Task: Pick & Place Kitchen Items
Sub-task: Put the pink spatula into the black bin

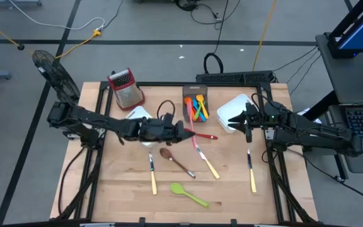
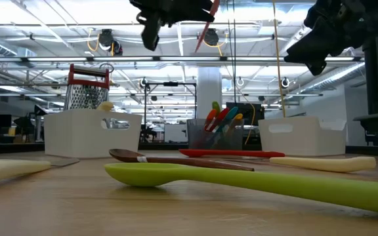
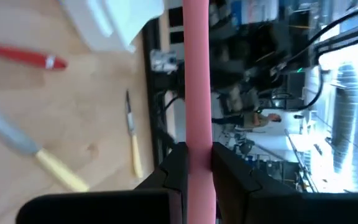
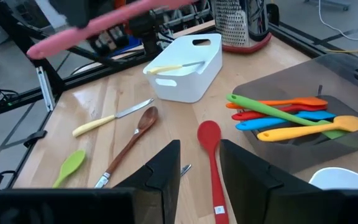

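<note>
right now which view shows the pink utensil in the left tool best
High view: the long pink plastic utensil shows nearly whole. Left wrist view shows only its handle clamped in the left tool; right wrist and low views show only part of it.

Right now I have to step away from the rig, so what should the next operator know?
Left gripper is shut on a pink utensil, held up over the table's middle. Right gripper is open and empty, near the white bin.
Done: several coloured utensils are in the dark bin.
Left on the table: red spoon, brown spoon, green spoon, three yellow-handled knives.
</note>
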